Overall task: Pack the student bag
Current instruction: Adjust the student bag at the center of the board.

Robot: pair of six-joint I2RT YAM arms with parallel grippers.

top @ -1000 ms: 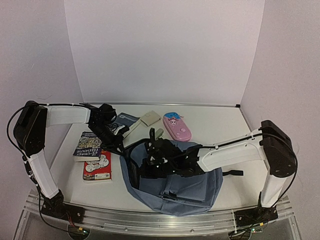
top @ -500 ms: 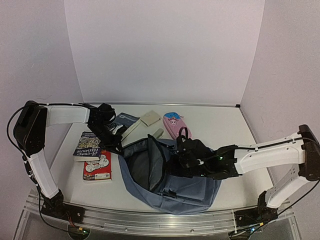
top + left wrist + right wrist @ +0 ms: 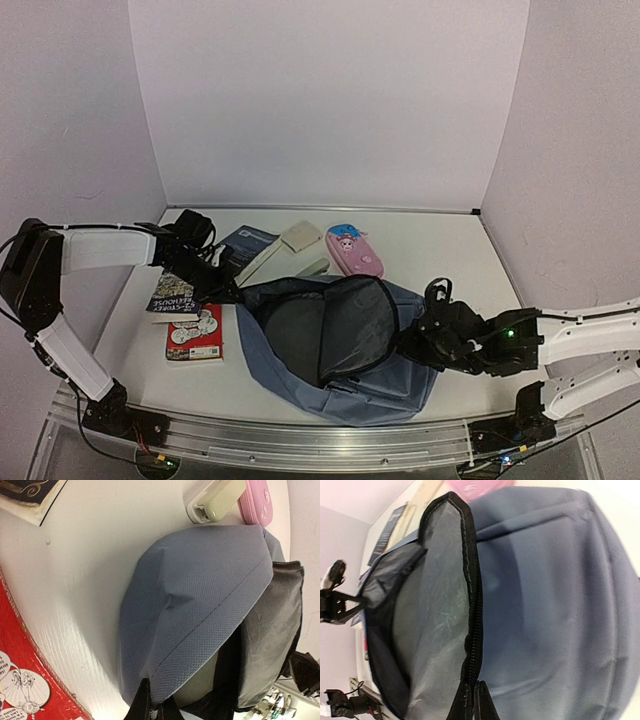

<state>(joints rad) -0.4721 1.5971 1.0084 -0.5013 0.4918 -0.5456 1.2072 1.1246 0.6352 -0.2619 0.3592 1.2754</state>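
A lab test booth: plain pale walls (image 3: 330, 100) enclosing a white robot table (image 3: 430, 255)

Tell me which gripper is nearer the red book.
Left. The left gripper pinches the rim of the student bag just beside the red book; the right gripper grips the opposite rim, across the opening from it.

I could read nothing for certain. The book (image 3: 172, 293) just left of the student bag (image 3: 330, 395) bore white title lettering, too small to make out. The red booklet (image 3: 195, 333), also left of the bag, was equally unreadable.
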